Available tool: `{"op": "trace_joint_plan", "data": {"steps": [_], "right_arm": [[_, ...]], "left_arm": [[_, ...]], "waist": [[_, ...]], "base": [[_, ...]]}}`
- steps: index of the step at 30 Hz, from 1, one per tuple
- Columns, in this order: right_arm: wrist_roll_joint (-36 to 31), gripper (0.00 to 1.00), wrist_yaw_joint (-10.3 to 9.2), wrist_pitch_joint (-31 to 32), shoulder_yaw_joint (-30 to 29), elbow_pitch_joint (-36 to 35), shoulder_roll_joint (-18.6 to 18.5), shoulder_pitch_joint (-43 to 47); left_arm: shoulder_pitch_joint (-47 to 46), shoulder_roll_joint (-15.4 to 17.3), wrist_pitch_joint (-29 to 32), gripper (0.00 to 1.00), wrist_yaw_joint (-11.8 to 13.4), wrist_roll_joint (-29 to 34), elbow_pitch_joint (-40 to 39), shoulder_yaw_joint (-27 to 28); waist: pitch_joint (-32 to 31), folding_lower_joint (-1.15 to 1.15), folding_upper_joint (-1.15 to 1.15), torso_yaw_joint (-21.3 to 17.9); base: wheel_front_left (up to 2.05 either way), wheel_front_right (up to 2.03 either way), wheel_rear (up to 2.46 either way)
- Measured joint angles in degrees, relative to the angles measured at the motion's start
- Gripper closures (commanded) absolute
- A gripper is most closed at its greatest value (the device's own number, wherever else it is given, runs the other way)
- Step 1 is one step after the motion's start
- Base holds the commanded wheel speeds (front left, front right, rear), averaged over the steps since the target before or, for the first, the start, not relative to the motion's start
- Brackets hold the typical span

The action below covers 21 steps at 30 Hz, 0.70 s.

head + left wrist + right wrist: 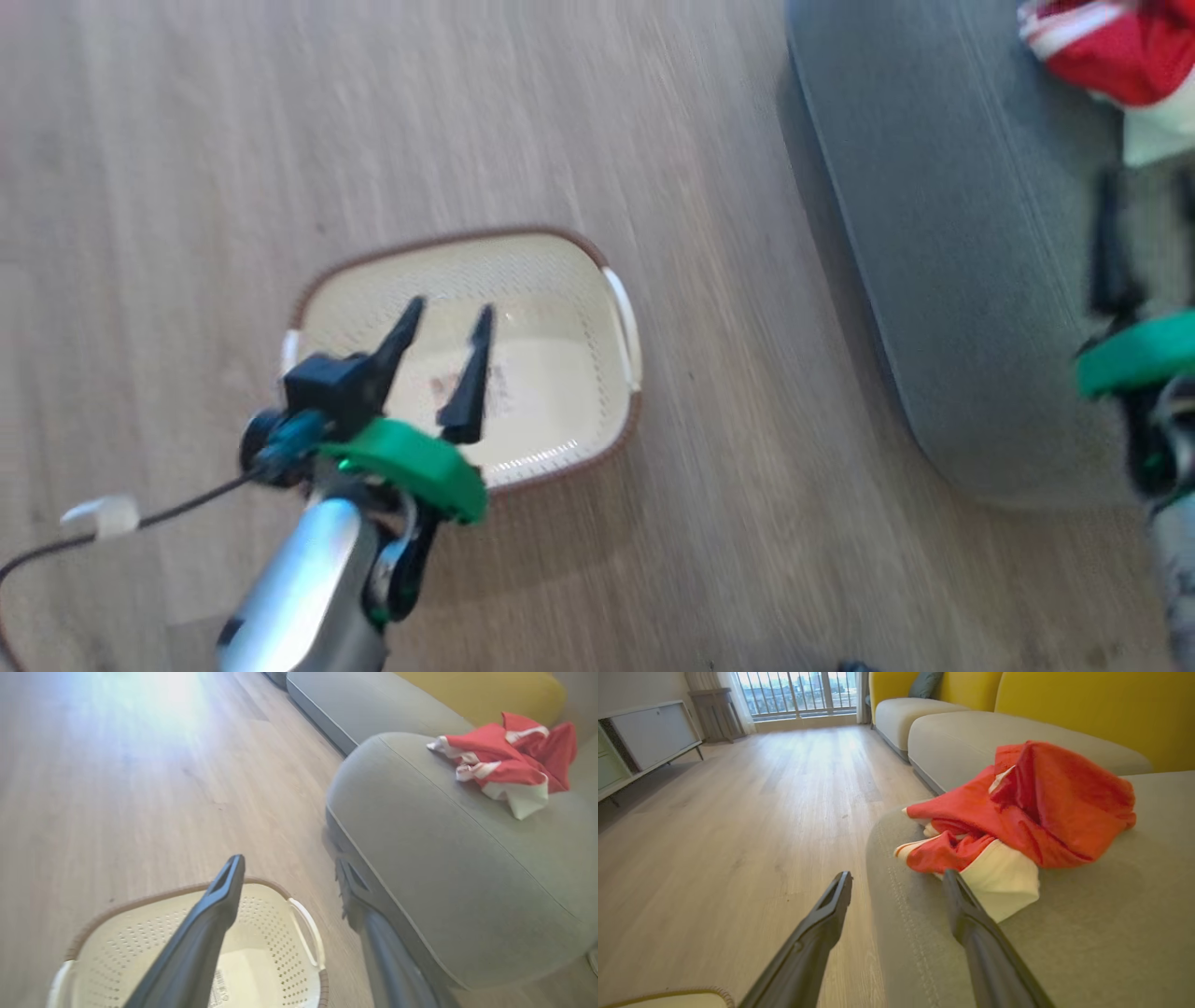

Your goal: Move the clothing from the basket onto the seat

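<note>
The cream basket [551, 373] stands on the wood floor with just its label sticker inside. My left gripper [448, 313] hovers over it, open and holding nothing; the left wrist view has the left gripper [289, 863] above the basket [275, 952]. The red and white clothing [1111, 47] lies crumpled on the grey seat [962, 280], as the left wrist view also shows the clothing [509, 760] on the seat [444, 868]. My right gripper [896, 877] is open over the seat [1087, 952], its fingertips just short of the clothing [1017, 816]. In the head view the right gripper [1148, 187] is blurred.
More grey cushions [971, 732] with yellow backs [1087, 704] run behind the seat. A white cabinet [649, 732] stands along the far left wall. A dark cable with a white tag [103, 513] trails beside my left arm. Wood floor [233, 140] spreads left of the basket.
</note>
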Motion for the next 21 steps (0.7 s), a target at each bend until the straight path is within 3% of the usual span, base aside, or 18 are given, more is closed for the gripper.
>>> {"op": "trace_joint_plan", "data": {"steps": [10,21], "right_arm": [[-4.7,0.0,0.0,0.0,4.4,-4.4,9.1,9.0],[-14.1,0.0,0.0,0.0,6.1,-0.8,14.4,16.1]], "left_arm": [[9.5,-0.9,0.0,0.0,-0.8,2.4,2.4,14.7],[14.8,-3.1,0.0,0.0,-3.1,6.2,3.8,21.2]], "waist": [[-10.7,0.0,0.0,6.2],[-18.5,0.0,0.0,9.9]], "base": [[0.0,0.0,0.0],[0.0,0.0,0.0]]}}
